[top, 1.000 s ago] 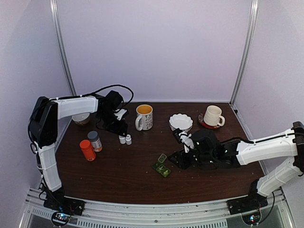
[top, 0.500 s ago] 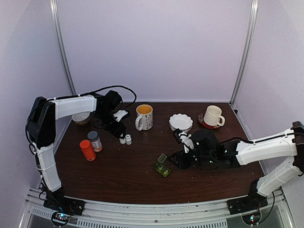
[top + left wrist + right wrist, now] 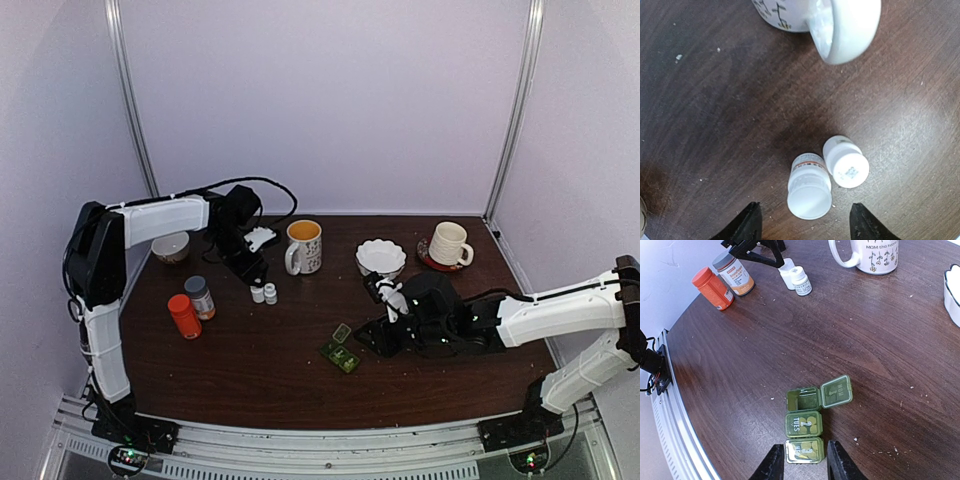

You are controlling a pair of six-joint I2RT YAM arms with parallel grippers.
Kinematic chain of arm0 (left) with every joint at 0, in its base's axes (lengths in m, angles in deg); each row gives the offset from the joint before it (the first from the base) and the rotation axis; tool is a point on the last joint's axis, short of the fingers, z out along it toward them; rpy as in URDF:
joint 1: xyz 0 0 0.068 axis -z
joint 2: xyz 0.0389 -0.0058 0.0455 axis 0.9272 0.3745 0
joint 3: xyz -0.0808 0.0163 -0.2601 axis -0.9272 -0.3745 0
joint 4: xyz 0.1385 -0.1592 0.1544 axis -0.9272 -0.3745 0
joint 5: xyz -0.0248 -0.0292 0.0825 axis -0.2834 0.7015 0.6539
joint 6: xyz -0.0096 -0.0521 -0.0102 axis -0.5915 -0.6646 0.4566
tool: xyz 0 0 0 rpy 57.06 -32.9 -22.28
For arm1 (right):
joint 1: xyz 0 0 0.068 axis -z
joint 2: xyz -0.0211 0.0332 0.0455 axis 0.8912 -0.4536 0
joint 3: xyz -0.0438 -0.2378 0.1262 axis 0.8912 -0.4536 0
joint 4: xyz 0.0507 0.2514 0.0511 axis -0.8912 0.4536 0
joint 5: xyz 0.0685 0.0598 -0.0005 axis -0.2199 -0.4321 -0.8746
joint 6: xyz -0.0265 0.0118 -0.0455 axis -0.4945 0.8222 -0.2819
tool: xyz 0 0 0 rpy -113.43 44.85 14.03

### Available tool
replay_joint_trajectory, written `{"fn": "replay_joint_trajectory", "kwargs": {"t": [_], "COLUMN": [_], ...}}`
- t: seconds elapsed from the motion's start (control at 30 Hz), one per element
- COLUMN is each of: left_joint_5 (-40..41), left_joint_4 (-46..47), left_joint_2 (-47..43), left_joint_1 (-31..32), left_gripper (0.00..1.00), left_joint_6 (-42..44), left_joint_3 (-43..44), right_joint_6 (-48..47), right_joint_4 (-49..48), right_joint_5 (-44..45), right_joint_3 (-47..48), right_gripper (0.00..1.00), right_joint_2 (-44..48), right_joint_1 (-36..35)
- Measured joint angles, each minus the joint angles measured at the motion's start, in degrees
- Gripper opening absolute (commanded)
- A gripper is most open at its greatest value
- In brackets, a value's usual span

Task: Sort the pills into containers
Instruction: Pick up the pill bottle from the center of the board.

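Left claw (image 3: 805, 222): mine, wide and empty, hanging over the table (image 3: 715, 100) with two white bottles (image 3: 264, 293) just ahead of it. The nearer bottle (image 3: 810, 187) stands between the lines of my fingers (image 3: 747, 225), clear of both. The farther bottle (image 3: 846, 162) stands just beside it; I cannot tell whether they touch. The mug (image 3: 840, 25) is beyond them, apart.

Right claw (image 3: 804, 467): mine, narrow, held above the table short of the box (image 3: 805, 432). The fingers hang in the air, clear of the end compartment. The box lies flat near the middle of the table, well apart from the bottles. Its far compartment (image 3: 803, 400) stands open with the lid (image 3: 836, 391) thrown back; the other two are shut.

Step in hand, as I judge it: the right claw waits clear of the box while the left one goes for a bottle. Nothing has been sorted yet.

Next move: bring the left fingers down on either side of the nearer bottle alone, then close. The neighbour leaves little room for the finger on its side, so a careless approach would likely tip it.
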Motion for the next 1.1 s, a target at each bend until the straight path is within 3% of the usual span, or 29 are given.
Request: {"fn": "replay_joint_trajectory", "kwargs": {"t": [0.23,0.63,1.1], "left_joint_5": [0.1,0.8,0.3], "left_joint_4": [-1.7,-1.9,-2.6], "left_joint_2": [1.2,4.5,6.0], "left_joint_1": [0.0,0.0,0.0], "left_gripper": [0.64,0.53,0.32], "left_joint_6": [1.7,2.6,2.8], "left_joint_3": [0.0,2.1,3.9], "right_joint_6": [-0.1,-0.3,-0.3], "right_joint_4": [0.2,1.3,1.7], "right_joint_5": [-0.1,-0.1,-0.3], "right_joint_3": [0.1,1.0,1.7], "right_gripper": [0.33,0.34,0.34], "right_joint_2": [0.0,0.0,-0.9], "right_joint_1": [0.0,0.0,0.0]}}
